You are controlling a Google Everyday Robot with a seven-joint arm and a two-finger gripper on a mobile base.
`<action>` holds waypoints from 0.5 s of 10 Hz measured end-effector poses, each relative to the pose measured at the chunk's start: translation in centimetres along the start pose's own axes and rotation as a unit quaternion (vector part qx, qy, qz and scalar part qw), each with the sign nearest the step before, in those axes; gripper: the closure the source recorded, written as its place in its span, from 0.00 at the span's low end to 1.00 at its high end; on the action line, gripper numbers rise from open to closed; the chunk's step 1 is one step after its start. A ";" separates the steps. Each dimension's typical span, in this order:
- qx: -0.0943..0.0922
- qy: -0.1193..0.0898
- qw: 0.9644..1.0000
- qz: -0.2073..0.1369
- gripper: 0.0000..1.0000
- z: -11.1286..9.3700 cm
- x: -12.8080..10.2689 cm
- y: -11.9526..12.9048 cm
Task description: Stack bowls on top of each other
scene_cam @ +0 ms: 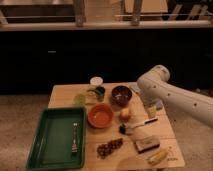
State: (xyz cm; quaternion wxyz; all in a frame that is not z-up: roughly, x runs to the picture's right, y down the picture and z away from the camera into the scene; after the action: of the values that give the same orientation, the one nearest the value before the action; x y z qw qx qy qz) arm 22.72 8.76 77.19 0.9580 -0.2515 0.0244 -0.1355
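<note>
The dark maroon bowl [121, 94] stands upright at the back middle of the wooden table [65, 95]. The wider orange-red bowl [100, 115] stands apart from it, in front and to the left. Both are empty. My white arm [170, 95] reaches in from the right, its bend just right of the maroon bowl. My gripper [151, 106] hangs below the arm's end, right of the maroon bowl and above the table, mostly lost against the arm.
A green mug [98, 92] and a white cup [96, 81] stand left of the maroon bowl. A green tray [50, 125] with a fork [75, 137] fills the left. A fruit [125, 114], brush [135, 126], dark cluster [110, 147], block [146, 144] and banana [159, 156] lie in front.
</note>
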 end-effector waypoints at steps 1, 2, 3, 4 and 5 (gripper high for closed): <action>0.003 -0.003 1.000 0.002 0.20 0.6 0.0 -0.2; 0.007 -0.008 1.000 0.007 0.20 1.3 -0.5 -1.1; 0.011 -0.012 1.000 0.013 0.20 1.9 -1.0 -2.1; 0.013 -0.014 1.000 0.018 0.20 2.5 -1.0 -2.6; 0.017 -0.016 1.000 0.021 0.20 2.7 -1.2 -2.8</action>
State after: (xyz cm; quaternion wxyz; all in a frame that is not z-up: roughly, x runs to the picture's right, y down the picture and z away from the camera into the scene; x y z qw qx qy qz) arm 21.21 7.99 80.93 0.9650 -0.2371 0.0122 -0.1112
